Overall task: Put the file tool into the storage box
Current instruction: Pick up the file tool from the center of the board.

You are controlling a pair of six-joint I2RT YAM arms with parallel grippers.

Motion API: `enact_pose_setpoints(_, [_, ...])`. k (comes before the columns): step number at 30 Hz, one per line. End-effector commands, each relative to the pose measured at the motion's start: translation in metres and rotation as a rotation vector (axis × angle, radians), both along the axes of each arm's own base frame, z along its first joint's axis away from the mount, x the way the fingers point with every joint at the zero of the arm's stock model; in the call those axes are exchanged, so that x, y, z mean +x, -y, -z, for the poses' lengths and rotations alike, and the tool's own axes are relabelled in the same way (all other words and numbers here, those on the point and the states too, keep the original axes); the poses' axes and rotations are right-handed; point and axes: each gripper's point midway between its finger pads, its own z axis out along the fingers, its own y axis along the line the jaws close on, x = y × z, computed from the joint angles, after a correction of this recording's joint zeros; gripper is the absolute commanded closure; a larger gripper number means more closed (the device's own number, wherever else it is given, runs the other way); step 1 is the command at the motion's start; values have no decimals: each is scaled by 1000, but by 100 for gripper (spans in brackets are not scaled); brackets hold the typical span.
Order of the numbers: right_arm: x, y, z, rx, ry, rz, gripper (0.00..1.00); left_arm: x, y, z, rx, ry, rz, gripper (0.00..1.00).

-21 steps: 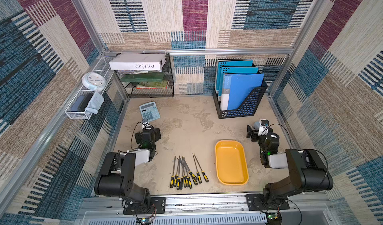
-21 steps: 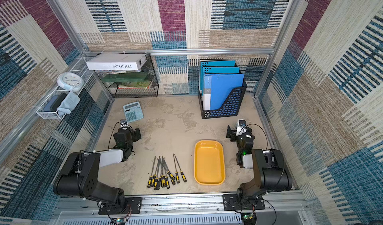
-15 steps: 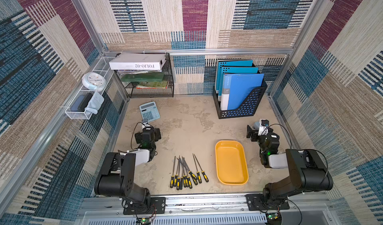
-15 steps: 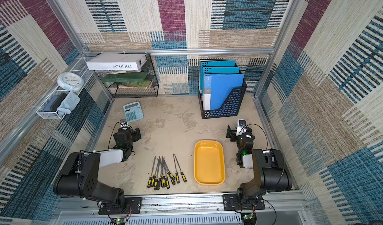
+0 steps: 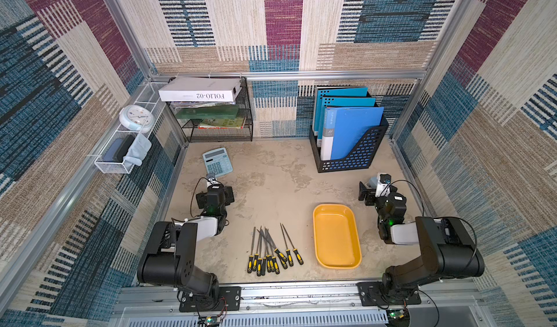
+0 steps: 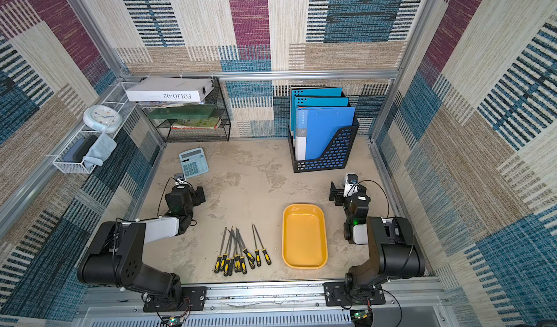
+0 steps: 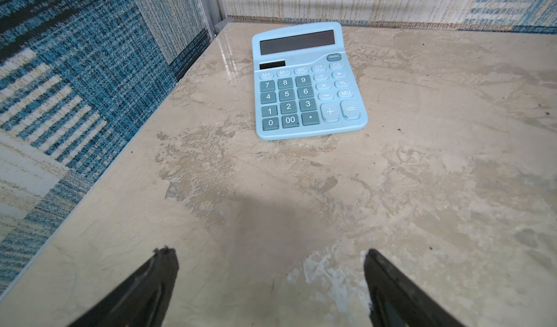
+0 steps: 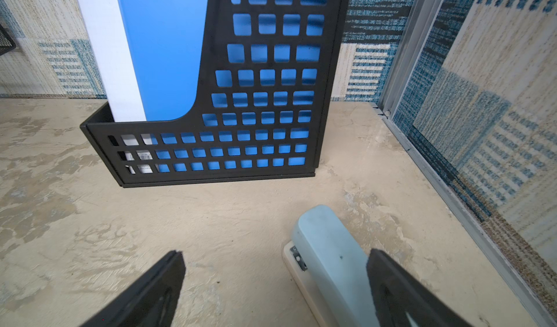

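Several file tools (image 5: pixel 271 247) with yellow-and-black handles lie side by side on the table near its front edge, handles toward the front; both top views show them (image 6: pixel 239 250). To their right sits the storage box (image 5: pixel 336 238), a shallow yellow-orange tray with nothing in it (image 6: pixel 304 238). My left gripper (image 5: pixel 214 194) rests low at the left, behind the files, open and empty (image 7: pixel 271 268). At the right, behind the tray, my right gripper (image 5: pixel 375 193) is open and holds nothing (image 8: pixel 275 268). Neither wrist view shows the files or the tray.
A light blue calculator (image 7: pixel 304 81) lies ahead of the left gripper. A pale blue stapler (image 8: pixel 328 256) lies on the table partly between the right fingers, with the black folder holder (image 8: pixel 241 147) beyond. A black mesh rack (image 5: pixel 217 120) stands at the back left.
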Motion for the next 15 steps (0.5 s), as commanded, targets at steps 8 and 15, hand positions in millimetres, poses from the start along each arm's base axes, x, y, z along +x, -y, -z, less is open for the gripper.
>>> enact_pose_setpoints(8, [13,-4,-35,79,-176,9,0,-25,3,-70,-107,-90,-80,3])
enact_pose_setpoints(15, [-12,-67,-83,221,-337,-66,1,-133,72,-86,-387,-467,-30,1])
